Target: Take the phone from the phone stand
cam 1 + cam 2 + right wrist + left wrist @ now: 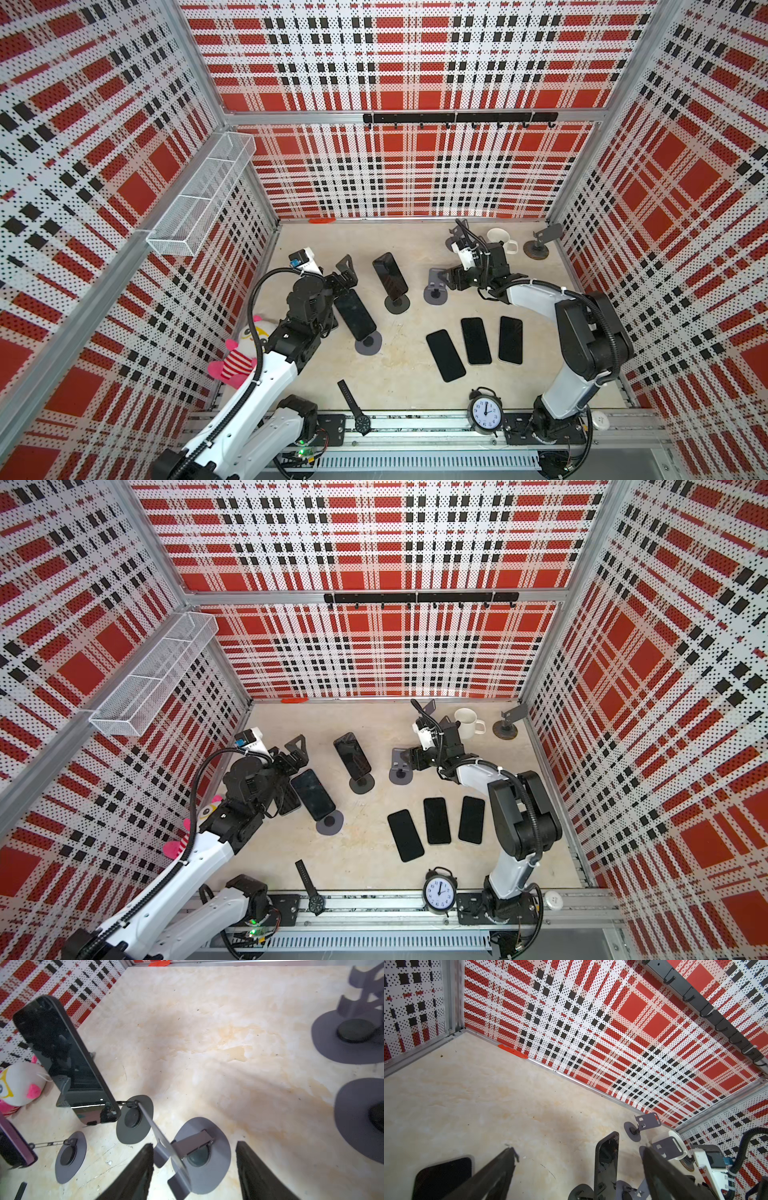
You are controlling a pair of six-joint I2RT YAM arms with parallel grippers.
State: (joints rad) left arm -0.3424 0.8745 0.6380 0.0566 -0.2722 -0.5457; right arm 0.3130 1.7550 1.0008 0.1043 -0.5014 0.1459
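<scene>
Left gripper (579, 1150) open, empty, beside phone (355, 313). Right gripper (194, 1144) unclenched, straddling empty stand (218, 1172), well apart from phone; closing may topple stand.

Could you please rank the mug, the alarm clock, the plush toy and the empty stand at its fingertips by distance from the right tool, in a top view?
1. Empty stand, right at the right tool.
2. Mug, toward the back wall.
3. Alarm clock, at the front rail.
4. Plush toy, by the left wall.
</scene>
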